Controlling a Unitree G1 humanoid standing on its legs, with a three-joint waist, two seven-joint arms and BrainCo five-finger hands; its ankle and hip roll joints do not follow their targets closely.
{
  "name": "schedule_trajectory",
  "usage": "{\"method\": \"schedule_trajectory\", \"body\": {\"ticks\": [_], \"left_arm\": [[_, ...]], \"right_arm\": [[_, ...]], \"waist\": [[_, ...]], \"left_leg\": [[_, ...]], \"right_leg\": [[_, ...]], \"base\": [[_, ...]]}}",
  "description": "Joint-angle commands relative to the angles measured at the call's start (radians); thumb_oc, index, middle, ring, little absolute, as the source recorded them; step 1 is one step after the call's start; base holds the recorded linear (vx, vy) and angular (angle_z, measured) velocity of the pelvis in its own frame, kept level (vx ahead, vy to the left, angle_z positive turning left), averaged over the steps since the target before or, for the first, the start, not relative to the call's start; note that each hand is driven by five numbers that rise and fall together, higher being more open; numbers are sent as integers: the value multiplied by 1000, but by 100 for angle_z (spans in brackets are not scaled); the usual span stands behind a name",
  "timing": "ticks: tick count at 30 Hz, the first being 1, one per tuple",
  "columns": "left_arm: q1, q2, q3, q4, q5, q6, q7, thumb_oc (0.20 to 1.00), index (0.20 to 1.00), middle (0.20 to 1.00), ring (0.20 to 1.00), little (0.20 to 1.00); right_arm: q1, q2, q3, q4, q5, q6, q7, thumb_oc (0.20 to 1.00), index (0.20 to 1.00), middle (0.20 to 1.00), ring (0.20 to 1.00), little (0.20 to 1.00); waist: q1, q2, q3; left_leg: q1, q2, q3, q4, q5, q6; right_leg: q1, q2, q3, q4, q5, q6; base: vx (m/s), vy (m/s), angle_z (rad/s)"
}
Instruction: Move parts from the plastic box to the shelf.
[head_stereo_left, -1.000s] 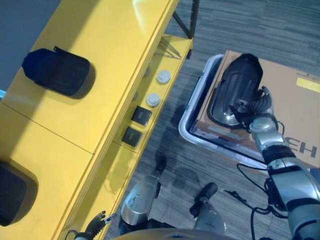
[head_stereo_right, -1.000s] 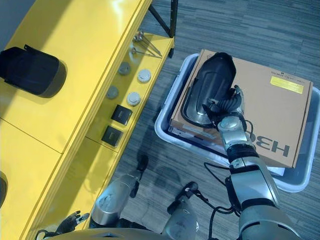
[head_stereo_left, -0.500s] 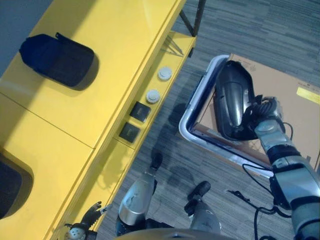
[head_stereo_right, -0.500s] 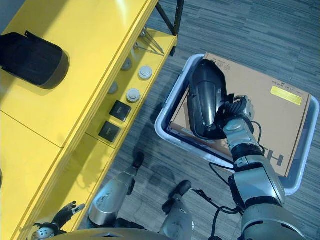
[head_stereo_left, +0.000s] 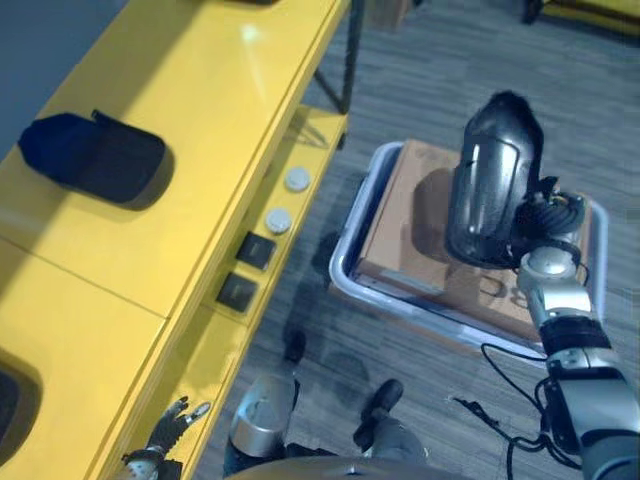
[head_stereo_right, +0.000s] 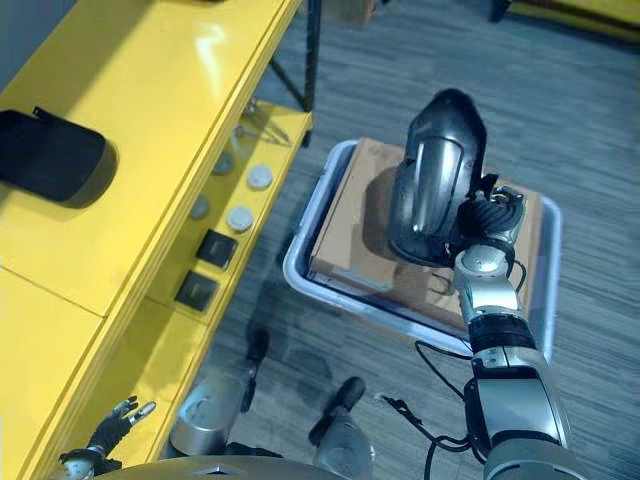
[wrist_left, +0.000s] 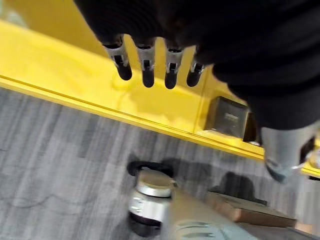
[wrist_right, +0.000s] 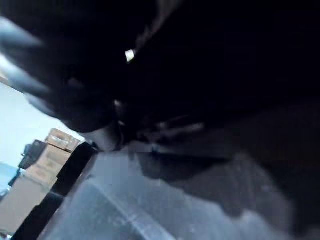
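My right hand (head_stereo_left: 545, 215) is shut on a long glossy black shell part (head_stereo_left: 490, 180) and holds it upright, clear above the plastic box (head_stereo_left: 345, 250). A flat brown cardboard box (head_stereo_left: 405, 225) lies in the plastic box below the part. In the right wrist view the dark part (wrist_right: 200, 75) sits right against the hand. The yellow shelf (head_stereo_left: 210, 110) runs along the left, and one black part (head_stereo_left: 95, 155) rests on its top. My left hand (head_stereo_left: 172, 425) hangs low by the shelf's front edge, its fingers (wrist_left: 145, 70) straight and holding nothing.
The shelf's lower level holds four round white pieces (head_stereo_left: 297, 179), two small black squares (head_stereo_left: 257, 250) and thin metal rods at its far end. Another dark part (head_stereo_left: 6, 400) shows at the shelf top's near left. Grey carpet (head_stereo_left: 450, 70) lies between shelf and box.
My right hand has raised the black part off the cardboard box and turned it upright. The view has shifted, so more floor shows beyond the box.
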Motion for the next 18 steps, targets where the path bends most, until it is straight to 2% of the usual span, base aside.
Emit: {"method": "schedule_trajectory", "body": {"ticks": [1,4,6,7,10,16,18], "left_arm": [[37,28,-30,-47,-16,-8,-47,1000,1000,1000,1000,1000],[31,24,-50,-137,-20,37,-101,1000,1000,1000,1000,1000],[21,24,-77,-199,-5,89,-130,1000,1000,1000,1000,1000],[21,24,-77,-200,-5,90,-130,1000,1000,1000,1000,1000],[-16,28,-137,-273,-25,143,-196,1000,1000,1000,1000,1000],[-76,46,-157,-445,-222,200,-259,1000,1000,1000,1000,1000],[-107,52,-146,-538,-293,252,-279,1000,1000,1000,1000,1000]], "right_arm": [[24,-84,-13,-97,24,-29,-32,200,200,200,200,200],[58,-57,-42,-159,17,-19,-29,200,200,200,200,200],[72,-38,-46,-193,9,-15,-27,200,200,200,200,200],[72,-38,-47,-194,9,-14,-27,200,200,200,200,200],[63,-27,-43,-228,1,-16,-14,200,200,200,200,200],[83,-45,-54,-287,8,-37,23,200,200,200,200,200],[96,-42,-65,-313,8,-39,41,200,200,200,200,200]], "waist": [[7,15,-101],[-9,1,-147],[-22,-10,-177],[-23,-11,-178],[-55,-23,-214],[-99,-33,-254],[-111,-36,-263]], "left_leg": [[12,37,7,-25,-13,-22],[47,48,24,-45,-12,-22],[78,60,45,-54,-22,-25],[76,59,44,-55,-17,-24],[105,72,74,-70,-21,-28],[136,87,109,-70,-31,-32],[143,90,118,-67,-33,-32]], "right_leg": [[20,8,23,79,-91,40],[49,19,28,56,-85,38],[71,29,36,44,-88,36],[69,28,36,42,-84,36],[85,42,55,22,-80,33],[95,52,81,6,-74,32],[96,54,86,3,-70,31]], "base": [[84,-77,-17],[86,-79,-18],[68,-70,-19],[43,-49,-11],[5,-79,-25],[-1,-40,-20],[-3,-35,-15]]}}
